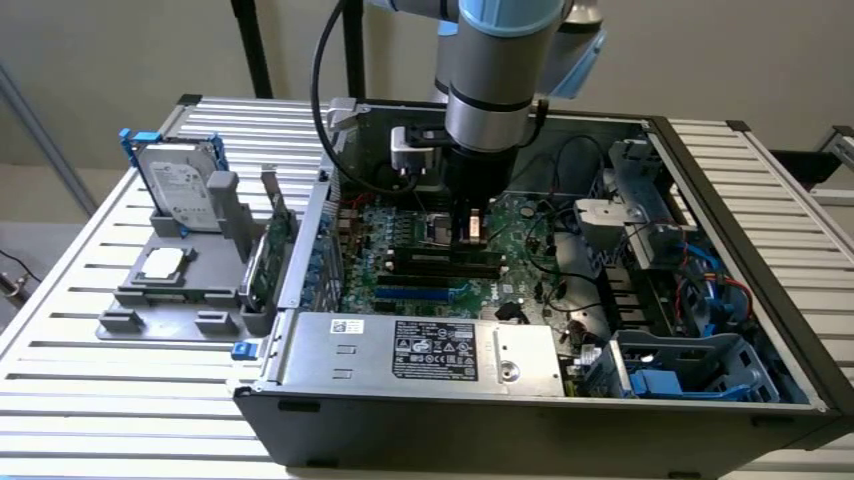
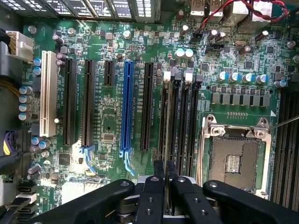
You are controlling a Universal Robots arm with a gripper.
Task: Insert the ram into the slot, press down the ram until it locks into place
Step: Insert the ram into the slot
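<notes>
My tool [image 2: 165, 164]: fingers [image 2: 158, 186] nearly together; whether holding anything, I cannot tell. Slot [image 2: 167, 121]: black, one of four parallel, just beyond them on motherboard [image 2: 105, 116], between blue socket [image 2: 126, 107] and CPU socket [image 2: 233, 158]

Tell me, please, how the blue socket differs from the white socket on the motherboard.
The blue socket is longer and slimmer, while the white socket is shorter and broader. The blue socket lies between black sockets. The white socket ends the row, with a black socket on one side only. Both lie parallel on the motherboard, and both are empty.
</notes>
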